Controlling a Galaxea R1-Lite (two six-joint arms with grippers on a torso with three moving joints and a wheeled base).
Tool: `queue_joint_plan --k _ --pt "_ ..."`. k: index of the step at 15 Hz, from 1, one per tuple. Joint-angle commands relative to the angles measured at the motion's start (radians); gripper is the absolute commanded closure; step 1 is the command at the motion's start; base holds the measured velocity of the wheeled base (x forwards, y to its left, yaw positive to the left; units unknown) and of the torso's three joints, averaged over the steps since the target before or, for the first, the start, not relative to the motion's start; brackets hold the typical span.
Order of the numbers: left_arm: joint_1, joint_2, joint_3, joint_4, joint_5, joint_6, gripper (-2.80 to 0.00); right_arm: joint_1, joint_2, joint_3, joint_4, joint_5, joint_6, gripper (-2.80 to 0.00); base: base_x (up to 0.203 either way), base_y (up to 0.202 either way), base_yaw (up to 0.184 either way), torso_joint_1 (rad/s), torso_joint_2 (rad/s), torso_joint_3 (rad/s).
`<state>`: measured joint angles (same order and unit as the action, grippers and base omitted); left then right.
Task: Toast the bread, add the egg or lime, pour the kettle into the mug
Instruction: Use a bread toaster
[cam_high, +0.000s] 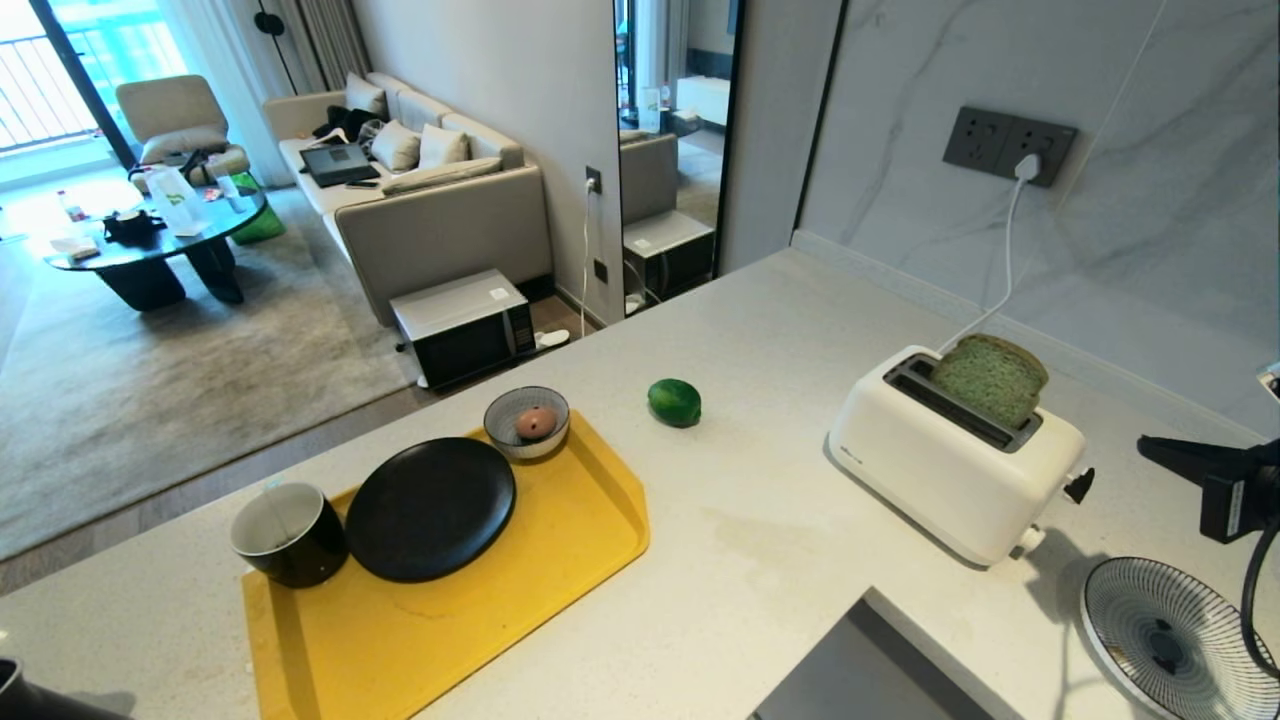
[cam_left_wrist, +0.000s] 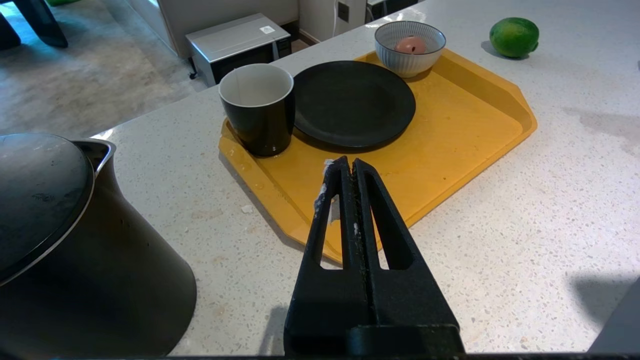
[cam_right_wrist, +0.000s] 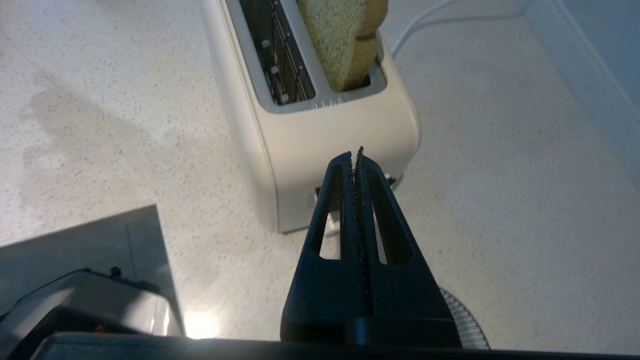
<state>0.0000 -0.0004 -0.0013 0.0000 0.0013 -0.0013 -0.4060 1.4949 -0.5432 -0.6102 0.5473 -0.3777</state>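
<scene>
while the bread (cam_right_wrist: 345, 40) stands in the toaster (cam_right_wrist: 310, 135), the right gripper (cam_right_wrist: 356, 152) hovers above, clamped shut and empty

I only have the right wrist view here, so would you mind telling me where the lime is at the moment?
Observer: The lime lies on the bare counter, between the yellow tray and the toaster, touching neither.
Operator: Thank you. Is the mug on that tray?
Observer: Yes, the mug stands upright at the tray's corner, right beside a black plate.
Operator: And where is the kettle?
Observer: The kettle stands on the counter off the tray, lid on, close to the parked left gripper, which is shut and empty.
</scene>
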Motion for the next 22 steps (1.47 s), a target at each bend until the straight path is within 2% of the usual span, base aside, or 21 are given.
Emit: queue_joint_plan --k 1,5,7,10,16,22 --pt "0.000 0.000 0.000 0.000 0.000 0.000 0.00 -0.006 0.092 0.041 -0.137 0.016 -0.004 0.00 0.000 0.000 0.000 0.000 0.00 0.000" --pt "0.000 0.000 0.000 0.000 0.000 0.000 0.00 -0.012 0.160 0.115 -0.298 0.025 -0.002 0.00 0.000 0.000 0.000 0.000 0.00 0.000" --pt "0.000 0.000 0.001 0.000 0.000 0.000 0.00 -0.013 0.175 0.155 -0.351 0.079 -0.002 0.00 0.000 0.000 0.000 0.000 0.00 0.000" --pt "0.000 0.000 0.000 0.000 0.000 0.000 0.00 -0.013 0.211 0.165 -0.357 0.102 -0.006 0.00 0.000 0.000 0.000 0.000 0.00 0.000" --pt "0.000 0.000 0.001 0.000 0.000 0.000 0.00 -0.018 0.312 0.094 -0.416 0.102 -0.005 0.00 0.000 0.000 0.000 0.000 0.00 0.000" --pt "0.000 0.000 0.000 0.000 0.000 0.000 0.00 -0.022 0.359 0.089 -0.416 0.103 -0.006 0.00 0.000 0.000 0.000 0.000 0.00 0.000"
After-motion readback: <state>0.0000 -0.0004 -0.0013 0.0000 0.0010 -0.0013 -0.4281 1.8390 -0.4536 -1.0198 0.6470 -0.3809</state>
